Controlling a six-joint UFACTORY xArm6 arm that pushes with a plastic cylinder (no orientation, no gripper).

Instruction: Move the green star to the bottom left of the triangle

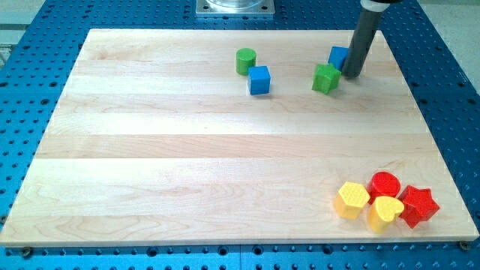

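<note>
The green star (325,78) lies near the view's top right on the wooden board (150,150). A blue block (337,56), partly hidden by the rod so its shape is hard to make out, sits just above and to the right of the star. My tip (351,76) rests on the board just right of the green star and at the lower right of that blue block, close to both. I cannot tell if it touches either.
A green cylinder (245,61) and a blue cube (259,79) sit left of the star. At the bottom right are a yellow hexagon (352,199), red cylinder (385,184), yellow heart (384,214) and red star (418,206).
</note>
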